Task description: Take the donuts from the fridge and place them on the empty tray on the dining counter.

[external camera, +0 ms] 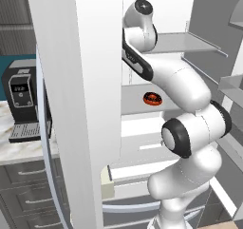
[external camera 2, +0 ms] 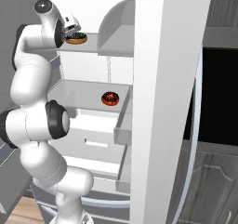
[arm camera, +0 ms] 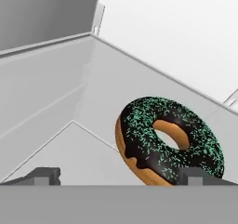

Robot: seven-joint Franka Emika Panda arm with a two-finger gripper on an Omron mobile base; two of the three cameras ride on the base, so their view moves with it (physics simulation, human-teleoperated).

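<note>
OK, the two-finger gripper (arm camera: 118, 175) is spread wide with nothing between the fingers, up at the upper white shelf (external camera 2: 103, 41) inside the open grey steel fridge (external camera 2: 167, 102). In the hand view the tan ring donut with dark icing and green sprinkles (arm camera: 168, 140) sits just ahead of the fingertips, offset toward the right-hand finger (arm camera: 195, 175), which overlaps its near edge; can't tell if that's contact. The left-hand finger (arm camera: 42, 175) is well apart from it, over bare shelf. In the right base view the same donut (external camera 2: 76, 38) lies flat on the upper shelf, right beside the hand. The red-orange ring donut with dark topping (external camera 2: 110, 98) lies flat on the next shelf down (external camera 2: 79, 95), well below the gripper, also seen in the left base view (external camera: 153, 98).
</note>
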